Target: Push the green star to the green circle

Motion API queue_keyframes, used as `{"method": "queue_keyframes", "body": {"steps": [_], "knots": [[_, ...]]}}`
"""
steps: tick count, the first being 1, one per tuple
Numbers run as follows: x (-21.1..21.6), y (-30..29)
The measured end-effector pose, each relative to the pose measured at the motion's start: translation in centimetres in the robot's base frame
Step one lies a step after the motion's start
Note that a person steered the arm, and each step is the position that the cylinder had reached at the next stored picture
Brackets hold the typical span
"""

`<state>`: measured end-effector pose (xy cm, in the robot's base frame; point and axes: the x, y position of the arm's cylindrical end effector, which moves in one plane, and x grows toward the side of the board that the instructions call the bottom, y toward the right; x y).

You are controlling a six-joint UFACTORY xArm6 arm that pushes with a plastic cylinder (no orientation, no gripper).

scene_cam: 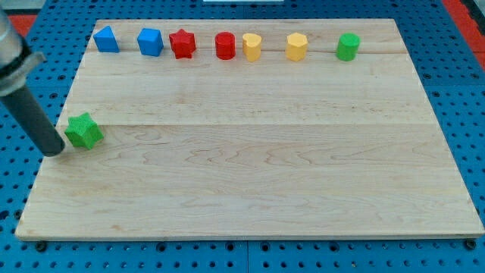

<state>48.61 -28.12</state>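
Observation:
The green star (83,131) lies near the board's left edge, about halfway down the view. The green circle (348,46), a short cylinder, stands at the view's top right in the row of blocks. My tip (54,152) rests on the board just left of the green star, touching or nearly touching its left side. The dark rod slants up to the view's upper left corner.
A row of blocks runs along the top edge: a blue triangle-like block (106,39), a blue cube (150,42), a red star (182,44), a red cylinder (225,45), a yellow heart (251,46) and a yellow hexagon (296,47). The wooden board (250,182) sits on a blue pegboard.

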Motion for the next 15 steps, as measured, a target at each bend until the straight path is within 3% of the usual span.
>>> {"method": "queue_keyframes", "body": {"steps": [1, 3, 5, 6, 8, 9, 10, 12, 14, 15], "knots": [[-1.3, 2.3], [-2.4, 15.9], [-3.4, 2.3], [-7.0, 5.5], [-7.0, 23.8], [-6.8, 18.6], [-3.0, 22.3], [-4.0, 33.6], [-0.4, 38.3], [-2.0, 41.5]]}}
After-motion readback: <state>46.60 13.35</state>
